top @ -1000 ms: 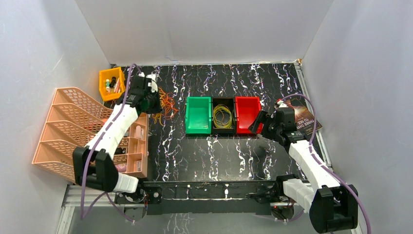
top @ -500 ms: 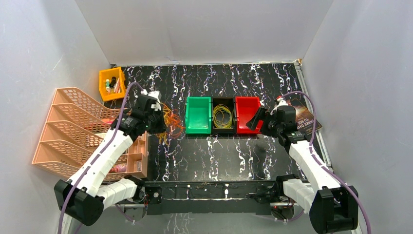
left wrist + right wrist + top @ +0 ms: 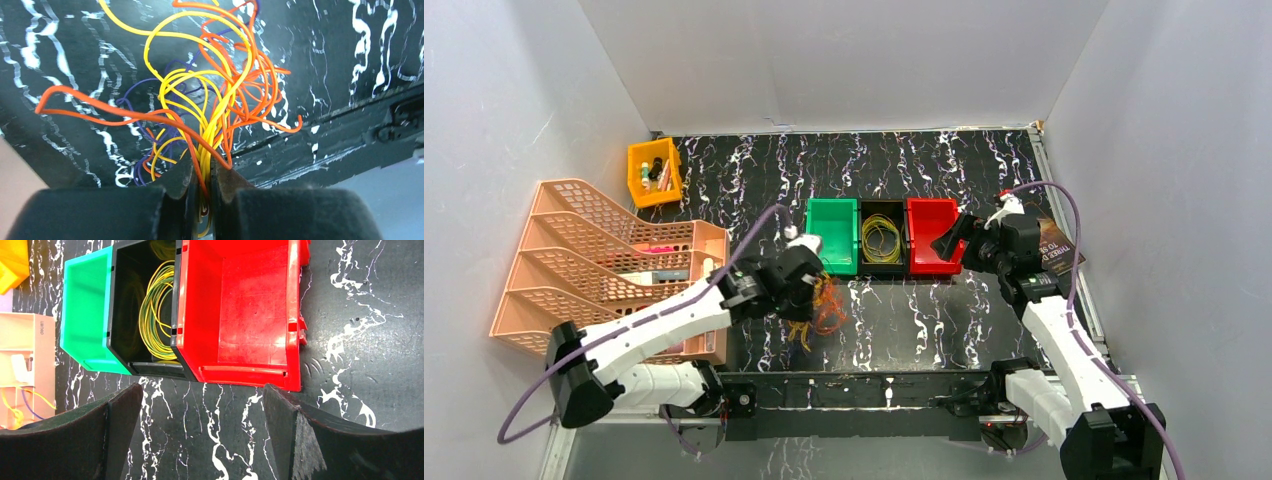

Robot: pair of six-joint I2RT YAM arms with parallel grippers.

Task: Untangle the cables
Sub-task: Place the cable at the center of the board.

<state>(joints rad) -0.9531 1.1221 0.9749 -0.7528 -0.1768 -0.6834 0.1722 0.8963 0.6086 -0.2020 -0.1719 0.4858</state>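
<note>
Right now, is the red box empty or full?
Empty: the red box shows only bare floor, while the black box beside it holds yellow cable loops.

Left gripper (image 3: 202, 192) clamped on tangled yellow, orange, purple cables (image 3: 210, 107), marbled table (image 3: 60, 65)

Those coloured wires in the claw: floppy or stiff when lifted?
Probably springy, not limp: the cables arc out of the left gripper in open loops. Likely light, being so thin. Interlocked strands would probably move as one clump.
</note>
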